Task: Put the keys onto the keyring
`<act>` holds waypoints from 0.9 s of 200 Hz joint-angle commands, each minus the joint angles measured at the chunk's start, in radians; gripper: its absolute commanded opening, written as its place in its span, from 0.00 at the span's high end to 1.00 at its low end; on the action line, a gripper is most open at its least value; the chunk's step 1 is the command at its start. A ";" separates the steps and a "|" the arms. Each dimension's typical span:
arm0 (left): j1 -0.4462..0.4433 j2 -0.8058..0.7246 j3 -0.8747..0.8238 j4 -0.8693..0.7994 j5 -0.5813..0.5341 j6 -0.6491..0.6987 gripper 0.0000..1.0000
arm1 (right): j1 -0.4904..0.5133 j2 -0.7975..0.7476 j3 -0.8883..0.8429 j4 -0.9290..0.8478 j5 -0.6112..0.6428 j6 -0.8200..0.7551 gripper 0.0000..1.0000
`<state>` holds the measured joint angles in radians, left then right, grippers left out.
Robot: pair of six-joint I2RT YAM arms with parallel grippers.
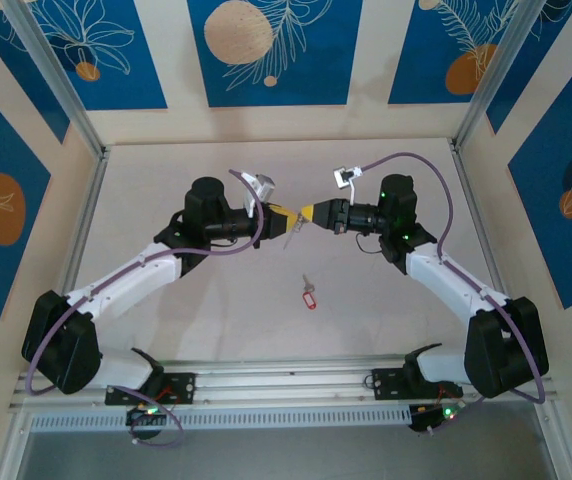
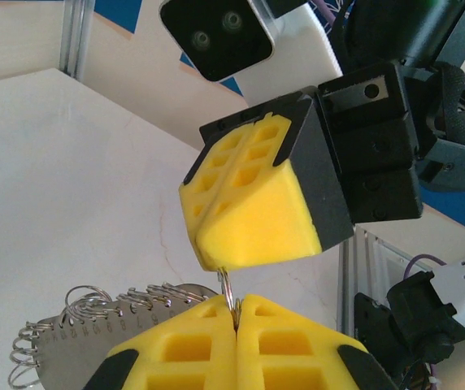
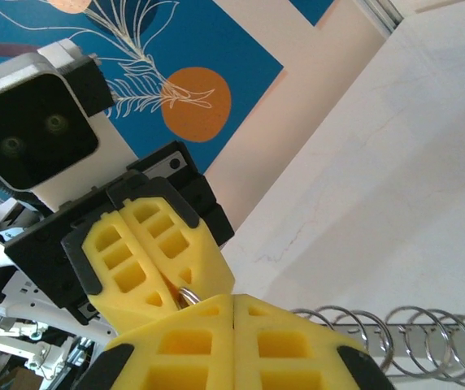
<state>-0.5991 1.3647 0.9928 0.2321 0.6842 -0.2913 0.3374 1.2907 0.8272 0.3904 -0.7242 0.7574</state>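
Left end effector (image 2: 236, 318) and right end effector (image 3: 232, 317) both pinch the keyring (image 2: 228, 284); top view shows the keys (image 1: 309, 296) apart on the counter (image 1: 216, 310).

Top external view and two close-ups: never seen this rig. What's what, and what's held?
Two robot arms, bolted at the near edge of a table. The wide picture looks down from above and behind: left arm on the left, right arm on the right. The other two come from a camera on each wrist, with that arm's own gripper at the bottom edge and the other's above. The left gripper and right gripper meet tip to tip above the table, both shut on the keyring, a thin wire loop. A metal plate edged with wire coils sits beside it; how it joins I cannot tell. The keys, a small key on a red tag, lie loose on the table, nearer the bases.
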 commanded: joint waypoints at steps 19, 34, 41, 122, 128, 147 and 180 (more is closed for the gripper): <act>0.005 -0.013 0.001 0.050 0.018 -0.021 1.00 | -0.007 -0.065 -0.063 -0.001 0.022 0.012 0.77; 0.006 -0.011 0.002 0.054 0.022 -0.026 1.00 | -0.008 -0.081 -0.082 -0.004 0.022 0.011 0.72; 0.006 -0.011 0.003 0.055 0.024 -0.029 1.00 | -0.007 -0.088 -0.088 -0.007 0.022 0.007 0.68; 0.006 0.008 0.028 0.058 0.066 -0.042 1.00 | -0.025 -0.080 -0.047 -0.073 0.063 -0.063 0.20; 0.007 0.011 0.030 0.057 0.068 -0.043 1.00 | -0.029 -0.078 -0.044 -0.073 0.064 -0.066 0.19; 0.006 0.014 0.034 0.053 0.076 -0.040 1.00 | -0.037 -0.072 -0.034 -0.072 0.063 -0.072 0.18; 0.007 0.028 0.047 0.041 0.107 -0.034 1.00 | -0.049 -0.062 -0.007 -0.054 0.041 -0.070 0.19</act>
<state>-0.5991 1.3834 0.9939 0.2474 0.7361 -0.3317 0.2970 1.2190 0.7692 0.3317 -0.6693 0.7090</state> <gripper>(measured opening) 0.049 0.821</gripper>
